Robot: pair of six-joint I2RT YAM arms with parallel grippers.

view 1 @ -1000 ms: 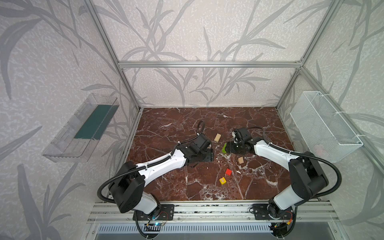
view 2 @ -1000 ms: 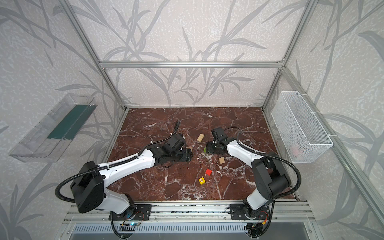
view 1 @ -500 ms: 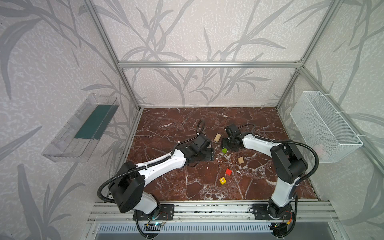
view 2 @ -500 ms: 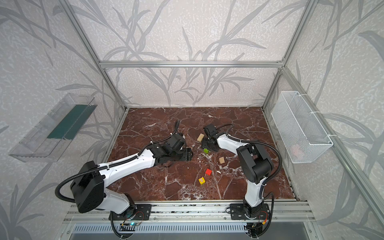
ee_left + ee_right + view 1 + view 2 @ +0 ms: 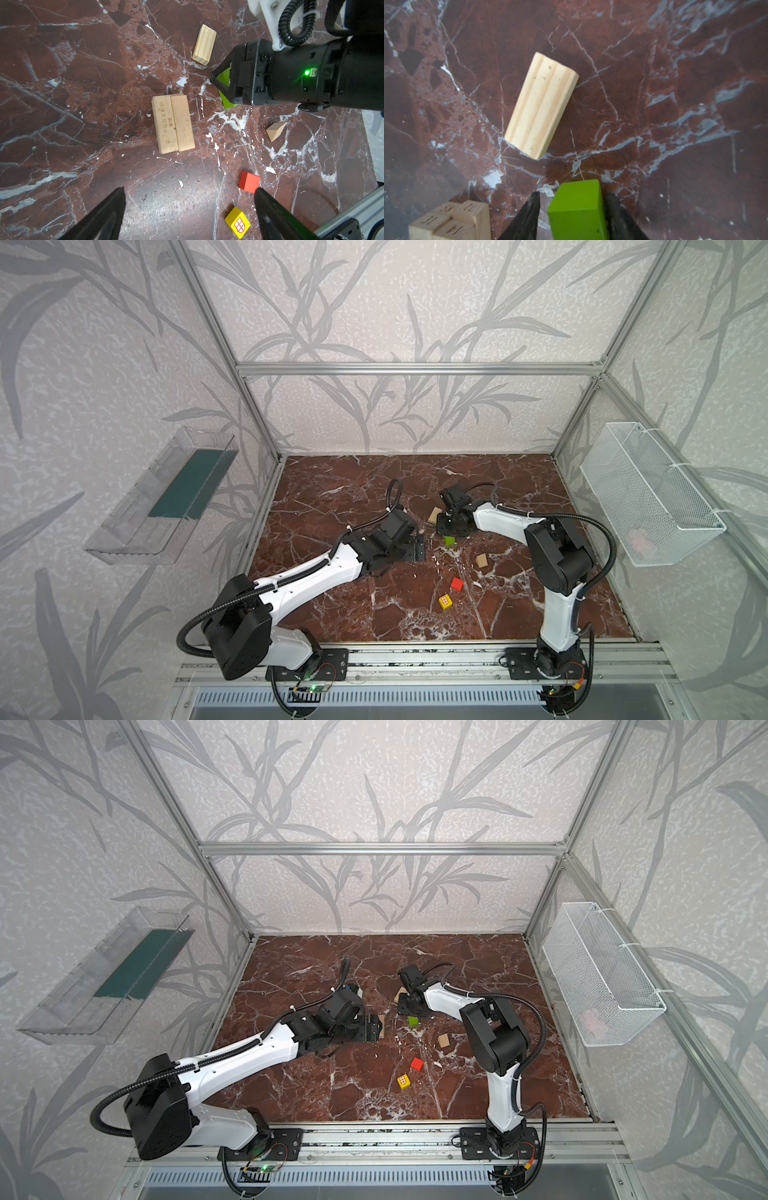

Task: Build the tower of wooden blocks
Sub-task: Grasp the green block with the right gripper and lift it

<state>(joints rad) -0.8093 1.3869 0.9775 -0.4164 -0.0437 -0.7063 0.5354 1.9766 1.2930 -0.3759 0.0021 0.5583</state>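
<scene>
Four tan blocks stand packed in a low stack; the other blocks lie loose on the marble floor. My right gripper (image 5: pixel 573 194) is open and straddles the lime-green bar (image 5: pixel 578 209) (image 5: pixel 449 540), with one finger against it and a gap at the other. Just beyond lies a grooved tan block (image 5: pixel 540 105) (image 5: pixel 434 514). My left gripper (image 5: pixel 190 191) (image 5: pixel 419 549) is wide open and holds nothing. Ahead of it the stack's top two tan bars (image 5: pixel 173 123) lie side by side. The red cube (image 5: pixel 249 184) (image 5: pixel 457 583) and the yellow patterned cube (image 5: pixel 238 222) (image 5: pixel 445 601) sit nearer the front.
A tan wedge (image 5: pixel 481 560) (image 5: pixel 275 129) lies right of the green bar. A wire basket (image 5: pixel 648 497) hangs on the right wall and a clear tray (image 5: pixel 162 497) on the left wall. An aluminium rail (image 5: pixel 415 659) runs along the front edge.
My right arm has swung its elbow inward, its gripper has come over the green bar and its jaws have narrowed around it. My left gripper has opened wider in place.
</scene>
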